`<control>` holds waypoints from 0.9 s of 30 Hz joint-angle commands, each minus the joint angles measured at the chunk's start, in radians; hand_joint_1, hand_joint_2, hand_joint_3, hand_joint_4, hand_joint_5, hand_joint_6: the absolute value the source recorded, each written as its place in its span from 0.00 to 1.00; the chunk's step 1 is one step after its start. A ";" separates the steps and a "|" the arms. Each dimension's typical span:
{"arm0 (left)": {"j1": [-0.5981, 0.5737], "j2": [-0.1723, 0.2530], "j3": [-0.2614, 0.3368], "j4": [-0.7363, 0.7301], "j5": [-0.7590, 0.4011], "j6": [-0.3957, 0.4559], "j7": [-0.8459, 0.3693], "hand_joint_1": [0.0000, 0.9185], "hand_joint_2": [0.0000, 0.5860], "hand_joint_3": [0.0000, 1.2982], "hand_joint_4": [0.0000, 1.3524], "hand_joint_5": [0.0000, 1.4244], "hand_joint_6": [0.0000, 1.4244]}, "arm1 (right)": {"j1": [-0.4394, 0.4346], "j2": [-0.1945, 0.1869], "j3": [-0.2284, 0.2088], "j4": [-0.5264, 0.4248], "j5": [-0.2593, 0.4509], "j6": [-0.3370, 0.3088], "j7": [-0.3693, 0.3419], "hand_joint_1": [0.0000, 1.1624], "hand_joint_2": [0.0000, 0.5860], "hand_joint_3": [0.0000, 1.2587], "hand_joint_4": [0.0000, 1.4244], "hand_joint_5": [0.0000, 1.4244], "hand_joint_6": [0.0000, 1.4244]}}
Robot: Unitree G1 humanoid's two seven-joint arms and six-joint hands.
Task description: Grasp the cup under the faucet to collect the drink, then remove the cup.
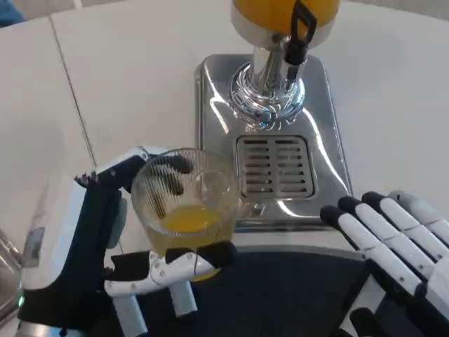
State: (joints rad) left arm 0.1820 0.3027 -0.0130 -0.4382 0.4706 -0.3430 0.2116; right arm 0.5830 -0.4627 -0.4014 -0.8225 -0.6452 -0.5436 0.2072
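A clear ribbed cup [186, 203] with orange drink in its bottom is gripped by my left hand [119, 239], fingers wrapped around its sides. The cup is held to the left of the drip grille [275, 166], over the left edge of the chrome dispenser base [210, 105]. The black faucet lever [300, 31] hangs from the dispenser's orange-filled tank [280, 10] at the top. My right hand [396, 232] lies at the lower right with fingers stretched out and apart, holding nothing, just off the base's front right corner.
The chrome column [266, 88] stands behind the grille. White table [105, 77] spreads to the left and right of the dispenser. A dark surface [280, 295] lies along the near edge between my hands.
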 commanded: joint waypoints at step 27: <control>0.129 -0.046 -0.034 -0.110 -0.015 -0.186 -0.121 0.78 0.00 0.81 0.85 0.90 1.00 | 0.085 0.107 -0.066 -0.042 0.066 -0.163 0.032 0.00 0.95 0.00 0.00 0.00 0.00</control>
State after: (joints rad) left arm 0.3118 0.2684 -0.0422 -0.5211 0.4704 -0.4834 0.0834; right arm 0.6850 -0.3516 -0.4785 -0.8531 -0.5654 -0.7188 0.2168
